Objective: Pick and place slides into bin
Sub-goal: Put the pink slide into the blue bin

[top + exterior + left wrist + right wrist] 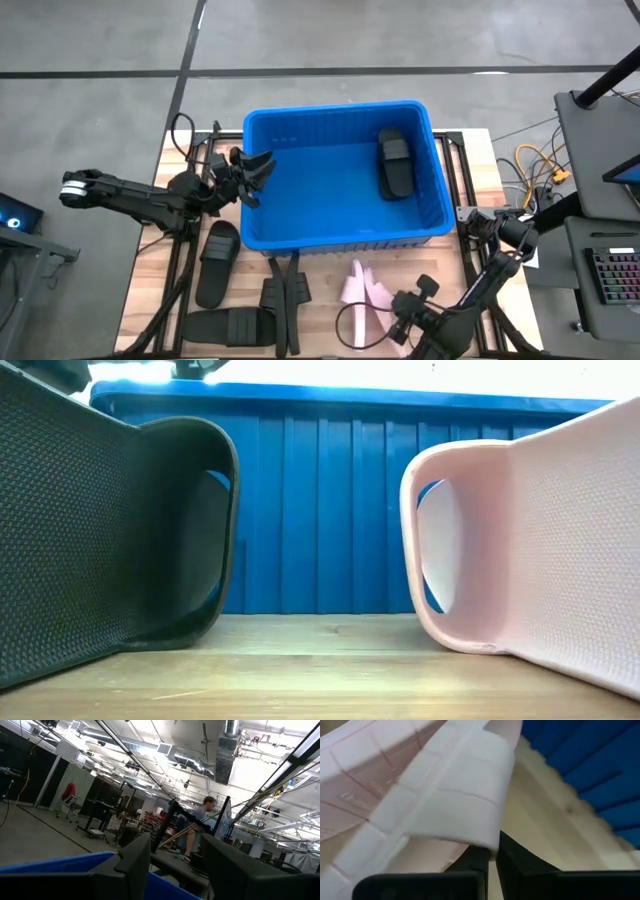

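Wooden table (150,270) carries the blue bin (262,200) at centre, its far wall toward the grey floor; in the low view the bin's ribbed near wall (320,510) fills the background and its interior is hidden. One black slide (394,163) lies inside the bin, toward the right far corner, sole hard to read from above. On the table near the bin's left corner, a second black slide (217,262) lies lengthwise; a third black slide (228,326) sits nearer still, just above the picture's lower edge. Between them and the pink pair stands a pair of black slides on edge. The two pink slides sit right of it, just near the bin's near wall, side by side. Low view shows only a black strap (180,530) at left and a pink strap (470,540) at right, both cropped. Left gripper (252,176) hovers over the bin's left rim, fingers part-way apart, nothing seen between them. Right gripper (491,862) is at the near right, by the pink slides, fingers closed together with one slide's pale edge (470,815) just above their tips; a true pinch cannot be confirmed.
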